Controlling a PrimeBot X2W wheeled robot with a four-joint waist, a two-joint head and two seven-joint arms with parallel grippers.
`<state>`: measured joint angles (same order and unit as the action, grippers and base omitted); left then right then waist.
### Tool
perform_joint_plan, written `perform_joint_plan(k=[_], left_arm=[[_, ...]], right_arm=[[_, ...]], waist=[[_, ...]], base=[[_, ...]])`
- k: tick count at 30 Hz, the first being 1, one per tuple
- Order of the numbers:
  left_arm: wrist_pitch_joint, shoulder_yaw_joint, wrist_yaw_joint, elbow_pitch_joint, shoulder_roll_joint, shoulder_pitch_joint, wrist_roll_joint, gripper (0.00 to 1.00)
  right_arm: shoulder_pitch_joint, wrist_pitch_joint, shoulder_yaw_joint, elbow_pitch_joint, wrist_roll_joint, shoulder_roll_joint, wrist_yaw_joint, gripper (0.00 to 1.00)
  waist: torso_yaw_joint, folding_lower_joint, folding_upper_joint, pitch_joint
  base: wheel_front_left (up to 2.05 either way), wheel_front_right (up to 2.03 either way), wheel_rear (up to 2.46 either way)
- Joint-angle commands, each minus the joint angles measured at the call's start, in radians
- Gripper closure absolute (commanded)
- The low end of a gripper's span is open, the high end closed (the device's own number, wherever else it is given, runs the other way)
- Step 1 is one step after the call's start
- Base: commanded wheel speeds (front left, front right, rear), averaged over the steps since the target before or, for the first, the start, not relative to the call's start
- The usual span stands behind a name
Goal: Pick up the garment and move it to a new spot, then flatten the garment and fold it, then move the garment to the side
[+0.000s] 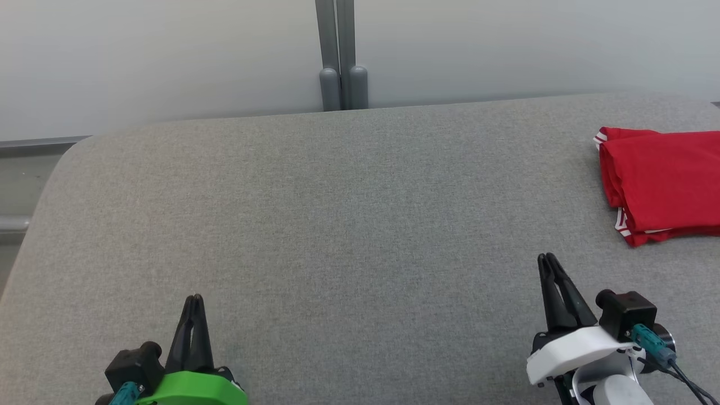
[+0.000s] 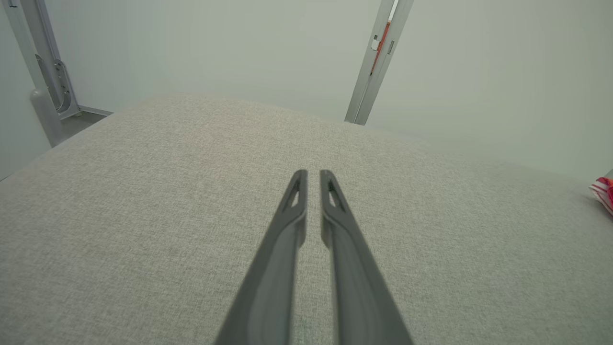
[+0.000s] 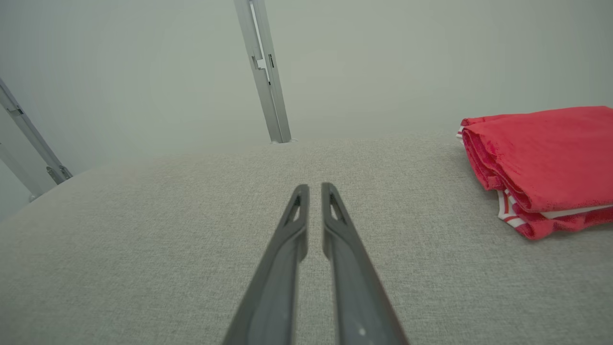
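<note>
Grey fabric table (image 1: pixel 337 225) took up most of my head view, with a plain pale wall behind it and two grey posts (image 1: pixel 342 56) standing side by side at the far edge. One garment (image 1: pixel 658 180), red with white stripes at the hems, lay folded near the table's right side, well apart from both grippers. The head view's right edge chopped it off, so I couldn't see how far it ran, and I couldn't count the folded layers either. The left wrist camera gave me just a tiny red-and-white corner of it at the right edge. The right wrist camera gave more, but cut it off at the right too.

Two grippers, two dark fingers each. My left gripper (image 1: pixel 194 298), on the green mount, sat at the lower left with its body cut by the bottom edge. My right gripper (image 1: pixel 547 257), on the white mount, was at the lower right, nearer the garment. Both had their jaws pinched nearly together, with just a thin slit between the tips in the wrist views and nothing caught in either. The tips were clear of the fabric.
</note>
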<state>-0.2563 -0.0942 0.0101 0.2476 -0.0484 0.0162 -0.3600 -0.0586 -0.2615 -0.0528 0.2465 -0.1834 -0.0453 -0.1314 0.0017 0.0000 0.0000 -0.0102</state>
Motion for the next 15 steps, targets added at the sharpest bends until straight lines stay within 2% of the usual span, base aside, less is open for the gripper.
perform_joint_plan(k=[1, 15], left_arm=[[0.008, 0.006, -0.003, -0.004, 0.0, -0.006, -0.026, 1.0], [0.075, 0.044, -0.029, -0.005, -0.001, -0.03, -0.253, 1.0]], right_arm=[[-0.004, 0.006, 0.002, -0.007, -0.03, -0.001, 0.0, 1.0], [-0.014, 0.069, 0.026, -0.007, -0.295, -0.008, 0.0, 1.0]], waist=[[0.0, 0.0, 0.0, 0.0], [0.0, 0.0, 0.0, 0.001]], base=[[0.0, 0.0, 0.0], [0.0, 0.0, 0.0]])
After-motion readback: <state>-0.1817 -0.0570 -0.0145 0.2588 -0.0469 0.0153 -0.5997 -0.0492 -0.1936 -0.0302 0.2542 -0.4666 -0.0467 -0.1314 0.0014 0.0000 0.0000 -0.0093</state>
